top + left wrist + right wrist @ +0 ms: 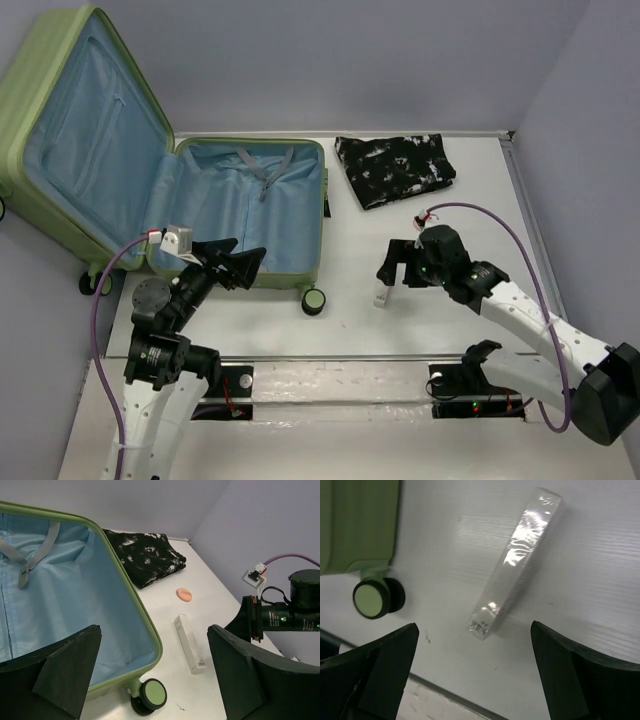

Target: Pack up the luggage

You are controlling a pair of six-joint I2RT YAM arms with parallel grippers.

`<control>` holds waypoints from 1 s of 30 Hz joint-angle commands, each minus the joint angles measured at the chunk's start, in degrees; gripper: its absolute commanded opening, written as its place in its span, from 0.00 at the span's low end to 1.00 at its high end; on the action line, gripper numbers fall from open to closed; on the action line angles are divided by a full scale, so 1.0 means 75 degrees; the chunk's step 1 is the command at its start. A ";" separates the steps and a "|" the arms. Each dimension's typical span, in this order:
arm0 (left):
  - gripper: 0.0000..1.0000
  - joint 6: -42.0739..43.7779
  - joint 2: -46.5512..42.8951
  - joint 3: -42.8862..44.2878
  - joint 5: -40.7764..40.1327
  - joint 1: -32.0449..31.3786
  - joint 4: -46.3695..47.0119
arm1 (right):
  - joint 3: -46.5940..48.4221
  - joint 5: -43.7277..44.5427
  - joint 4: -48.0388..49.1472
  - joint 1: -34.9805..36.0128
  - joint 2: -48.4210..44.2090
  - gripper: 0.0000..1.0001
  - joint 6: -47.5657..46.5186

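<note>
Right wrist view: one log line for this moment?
right gripper: open, over long film-wrapped white box on table | left gripper: open, empty, at open light-green hard-shell suitcase rim | suitcase: nothing inside seen

Luggage (220,200): lies open on the left part of your table (420,330), with its lid raised behind and to the left.
Garment (395,170): on the table at the far side, right of the luggage and apart from it.
Slim box (381,293): flat on the table, right of the luggage's near wheel (314,300).
Round pad (184,594): on the table, between garment and slim box.
Your left gripper (240,258): above the luggage's near rim.
Your right gripper (398,265): above the slim box.
</note>
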 commanded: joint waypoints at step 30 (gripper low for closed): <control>0.99 0.0054 -0.0160 0.0322 0.0219 -0.0025 0.0116 | 0.1235 0.3076 0.1127 0.1155 0.4057 0.47 0.0849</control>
